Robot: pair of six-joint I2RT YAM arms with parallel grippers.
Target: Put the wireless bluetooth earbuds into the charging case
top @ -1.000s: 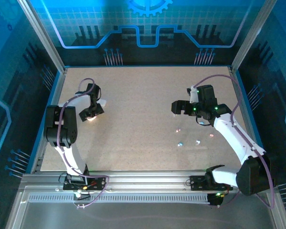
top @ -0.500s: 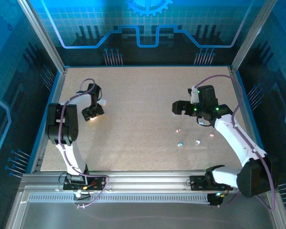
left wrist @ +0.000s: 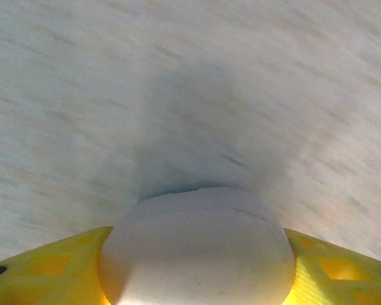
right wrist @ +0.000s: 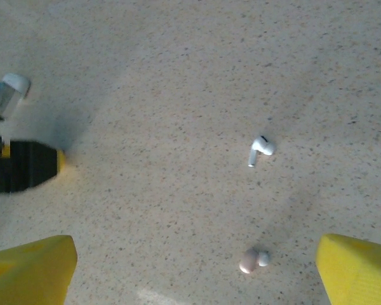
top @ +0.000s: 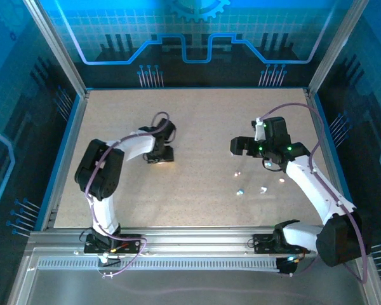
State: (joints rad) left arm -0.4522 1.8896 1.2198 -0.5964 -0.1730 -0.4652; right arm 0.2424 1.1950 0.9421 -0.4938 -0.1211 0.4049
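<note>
Left jaws clamp the white rounded plastic case (left wrist: 197,248); right jaws gape empty over the tiny white stemmed earbud (right wrist: 260,149) (probably light, slippery): pinch its stem.

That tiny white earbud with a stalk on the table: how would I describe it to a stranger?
On the speckled table, look just ahead of the open right pincer. Two tiny buds lie there; the white earbud is the farther one, with a thin stalk, while the pinkish bud nearer the pincer is a stalkless round pebble.
</note>
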